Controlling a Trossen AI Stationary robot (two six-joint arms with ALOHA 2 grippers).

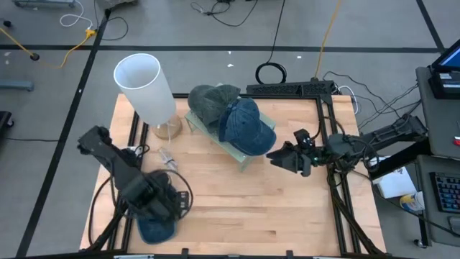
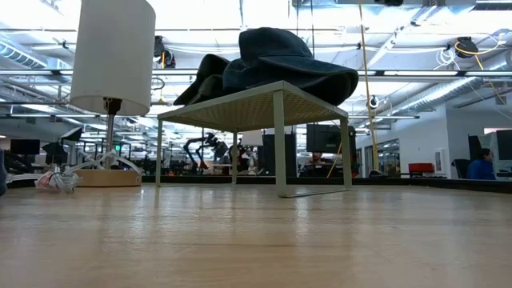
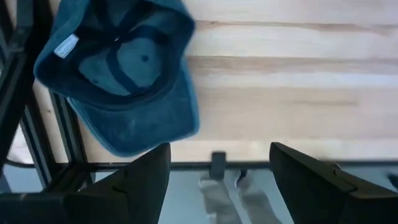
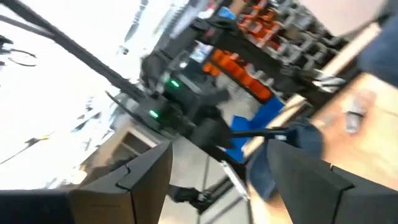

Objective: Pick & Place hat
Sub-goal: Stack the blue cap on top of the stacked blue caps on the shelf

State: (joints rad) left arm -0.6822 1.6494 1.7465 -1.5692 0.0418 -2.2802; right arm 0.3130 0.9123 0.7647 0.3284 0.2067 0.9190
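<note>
A blue cap (image 3: pixel 118 74) lies crown-down, hollow side up, on the table's near-left corner (image 1: pixel 154 229). My left gripper (image 3: pixel 217 180) is open and hovers beside it over the near edge, touching nothing; in the high view the gripper (image 1: pixel 167 208) is just above the cap. A dark green hat (image 1: pixel 210 102) and a blue denim hat (image 1: pixel 248 126) rest on a small white rack (image 2: pixel 276 100) at the table's middle far side. My right gripper (image 1: pixel 277 156) is open, level, just right of the rack; it holds nothing (image 4: pixel 217 180).
A tall white lamp (image 1: pixel 147 90) stands at the far-left corner, with a small crumpled clear bit (image 1: pixel 167 156) beside its base. Black frame rails run along the table's left and right edges (image 1: pixel 332 180). Bare wood lies between the rack and the near edge (image 1: pixel 251 208).
</note>
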